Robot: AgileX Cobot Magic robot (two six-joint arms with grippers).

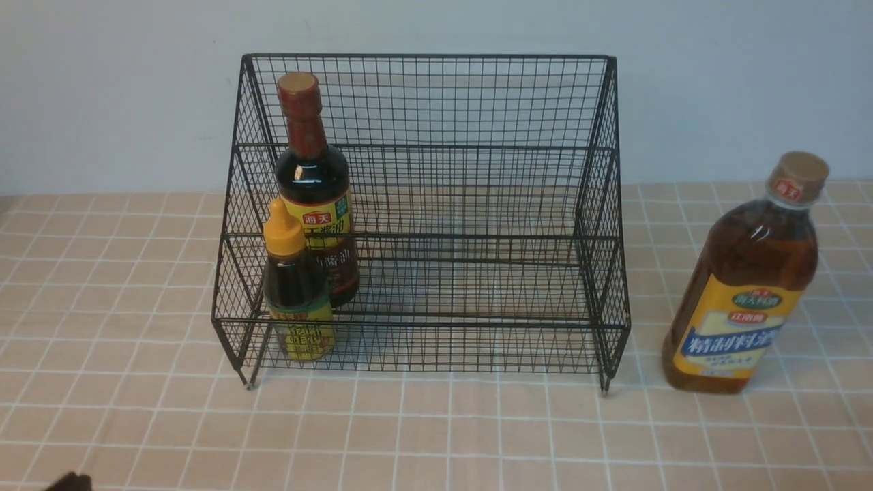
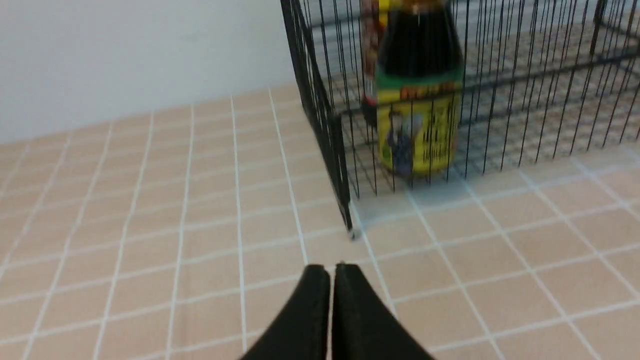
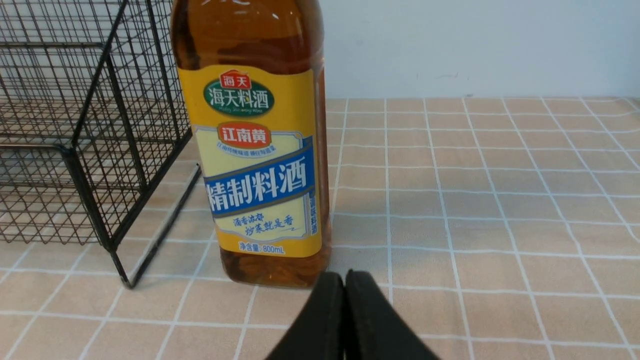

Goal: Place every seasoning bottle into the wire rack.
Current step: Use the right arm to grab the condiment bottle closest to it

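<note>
- Your one bottle outside the wire rack is the big amber bottle, upright on the counter just beside the rack's right side; it looks nearly full, so expect it to be the heaviest of the three.
- Treat its walls as smooth and fairly stiff, likely slippery where bare; if it is glass, a knock on the wire or a drop could break it.
- Take hold around the labelled body, close to mid-height, with the jaws square to it. The tan cap is a poor place to lift from, since the weight would swing below you.
- Your dark soy-sauce bottle and the small bottle with the yellow nozzle already stand in the rack, near its left end, the small one in front. Leave them be.
- Your right end effector has its fingertips pressed together with nothing between them, so you'll need to spread it wide before closing in. The left end effector is pressed together too, and holds nothing.
- The front view gives you the amber bottle's cap and the room left in the rack; the right wrist view cuts off the cap but shows the base flat on the counter and the label sharply. The left wrist view shows the small bottle's lower label behind the wire, with no amber bottle in it.
</note>
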